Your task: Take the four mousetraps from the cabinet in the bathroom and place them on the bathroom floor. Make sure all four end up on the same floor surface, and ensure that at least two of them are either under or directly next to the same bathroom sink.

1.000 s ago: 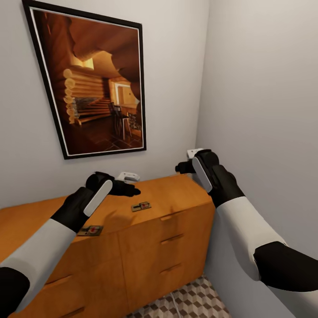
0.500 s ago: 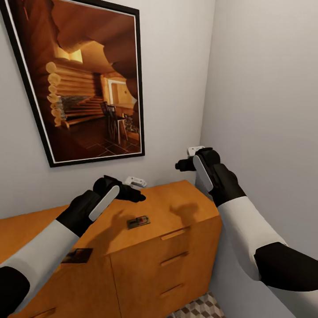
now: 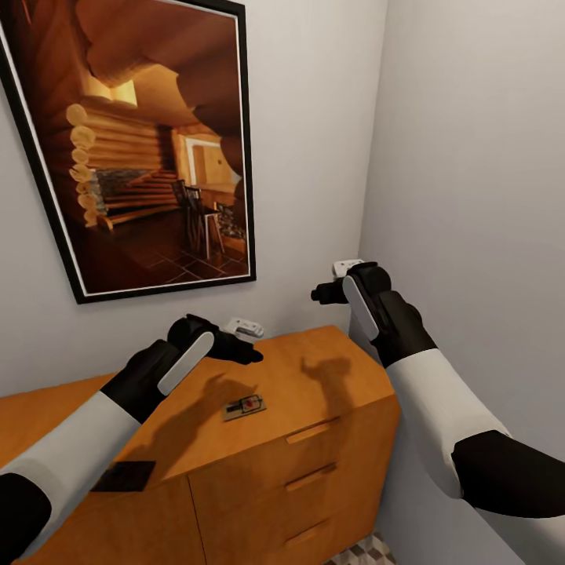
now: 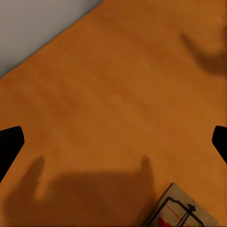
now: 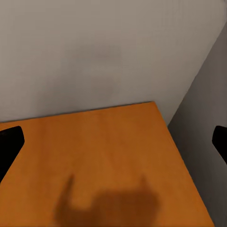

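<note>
I'm facing the orange-brown cabinet (image 3: 314, 377) in a corner, both arms raised over its flat top. One mousetrap (image 3: 243, 407) lies flat on the top, near the front edge, between my two arms and closer to the left one. A second mousetrap (image 3: 124, 476) sits further left at the front edge, in the shadow of my left forearm, dark and hard to make out. I see two traps, both on the cabinet top.

My left gripper (image 3: 249, 339) hangs above the cabinet top, behind and a bit left of the middle trap, not touching it. In the left wrist view its black fingertips (image 4: 9, 144) sit at opposite edges of the picture, so the jaws are wide apart with nothing between them; that trap (image 4: 178, 212) shows at the picture's edge, and the arm's shadow falls across the wood.

My right gripper (image 3: 333, 278) is up near the wall corner, above the cabinet's right end. The right wrist view has its fingertips (image 5: 9, 142) spread wide too, holding nothing, over bare wood.

A framed cabin picture (image 3: 149, 149) hangs on the wall behind. A sliver of tiled floor (image 3: 365, 549) shows below the cabinet front.
</note>
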